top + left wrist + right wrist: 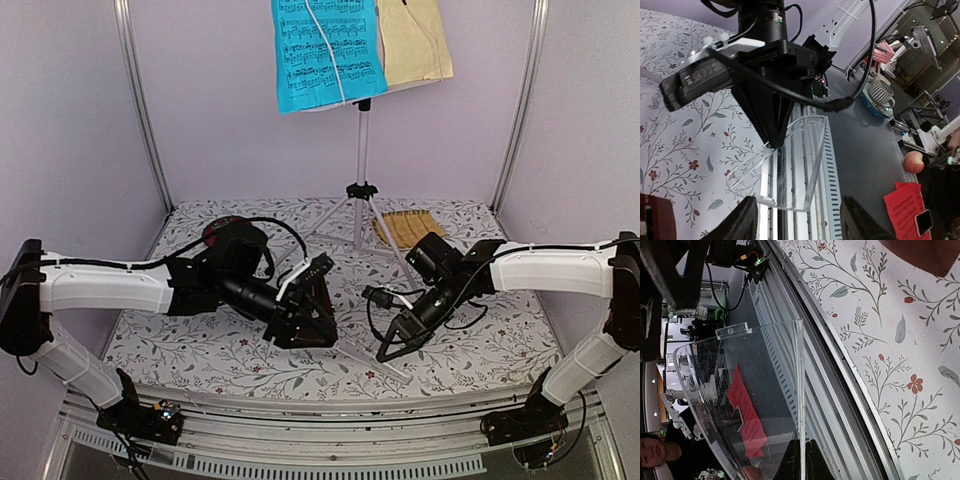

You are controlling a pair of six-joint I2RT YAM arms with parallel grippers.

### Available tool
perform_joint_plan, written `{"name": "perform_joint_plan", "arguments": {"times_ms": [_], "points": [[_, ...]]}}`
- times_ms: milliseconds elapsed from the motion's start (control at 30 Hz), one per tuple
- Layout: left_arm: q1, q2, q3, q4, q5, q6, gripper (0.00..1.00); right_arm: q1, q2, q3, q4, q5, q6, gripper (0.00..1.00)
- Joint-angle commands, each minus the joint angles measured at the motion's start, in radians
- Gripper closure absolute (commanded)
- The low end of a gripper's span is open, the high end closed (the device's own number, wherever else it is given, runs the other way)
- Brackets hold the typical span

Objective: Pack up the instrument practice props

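The silver tripod music stand (361,150) stands at the back. A blue sheet (325,50) and a pale-yellow sheet (415,40) rest on its desk. The dark red-brown metronome (655,220) sits on the cloth just behind my left gripper (797,222), which is open and empty. The metronome also shows at the top of the right wrist view (922,252). My right gripper (802,445) is shut on the wall of a clear plastic box (750,390). It holds the box near the table's front edge, in front of the left gripper (310,300).
A floral cloth (470,340) covers the table. A woven straw piece (405,226) lies by the tripod's right leg. A dark red round object (215,232) lies behind the left arm. The tripod legs spread across the middle. Metal rails (790,200) run along the front edge.
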Motion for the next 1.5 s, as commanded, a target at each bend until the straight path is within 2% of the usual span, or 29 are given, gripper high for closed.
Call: {"name": "perform_joint_plan", "arguments": {"times_ms": [0, 367, 667, 1133, 1300, 1467], "points": [[-0.028, 0.041, 0.047, 0.044, 0.060, 0.001, 0.45, 0.014, 0.033, 0.043, -0.015, -0.033, -0.044, 0.98], [-0.046, 0.093, 0.073, 0.047, 0.120, -0.005, 0.70, 0.015, 0.064, 0.067, -0.036, -0.023, -0.071, 0.98], [-0.050, 0.107, 0.072, 0.045, 0.115, -0.008, 0.74, 0.014, 0.071, 0.068, -0.041, -0.013, -0.080, 0.98], [-0.055, 0.124, 0.081, -0.017, 0.075, 0.030, 0.69, 0.014, 0.083, 0.083, -0.049, -0.019, -0.092, 0.98], [-0.054, 0.121, 0.082, -0.018, 0.079, 0.033, 0.81, 0.014, 0.089, 0.087, -0.052, -0.017, -0.096, 0.98], [-0.056, 0.125, 0.079, -0.018, 0.086, 0.033, 0.88, 0.014, 0.094, 0.089, -0.055, -0.016, -0.101, 0.98]]}}
